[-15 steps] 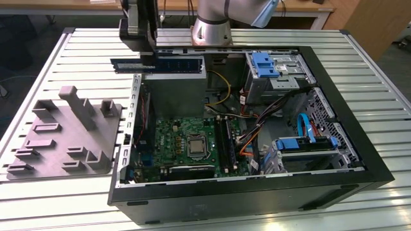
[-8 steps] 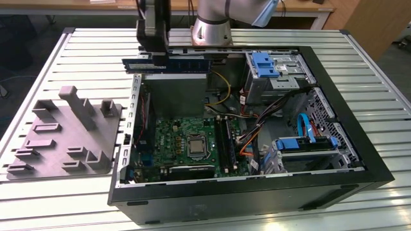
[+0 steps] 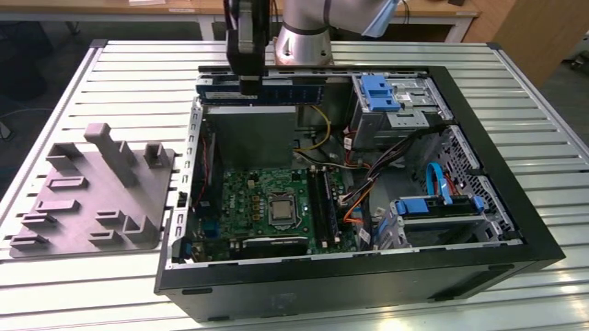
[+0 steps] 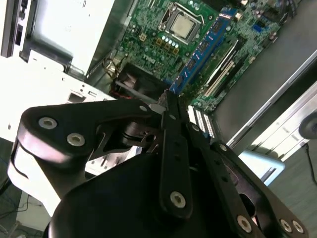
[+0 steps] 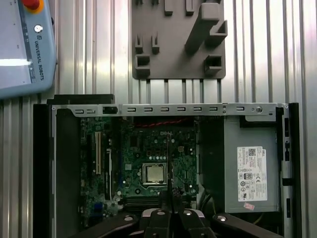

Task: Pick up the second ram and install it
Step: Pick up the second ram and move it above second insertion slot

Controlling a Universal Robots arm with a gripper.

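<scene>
My gripper [image 3: 248, 86] is shut on the second ram [image 3: 290, 92], a long dark blue stick with a row of black chips. It hangs level and on edge above the far side of the open computer case [image 3: 529, 238]. In the second wrist view the ram [image 4: 203, 47] runs out from my gripper [image 4: 166, 101] over the motherboard [image 4: 153, 34]. The first wrist view shows the ram [image 5: 168, 163] edge-on as a thin line ahead of my gripper [image 5: 170, 201], above the processor socket [image 5: 153, 173]. The memory slots [image 3: 321, 200] lie beside that socket.
A grey plastic block [image 3: 92, 196] with slots and upright posts lies on the slatted table at the exterior view's left. Inside the case are a silver power supply [image 5: 250, 171], blue drive cages [image 3: 382, 93], and loose cables [image 3: 368, 179]. A teach pendant [image 5: 22, 47] rests on the table.
</scene>
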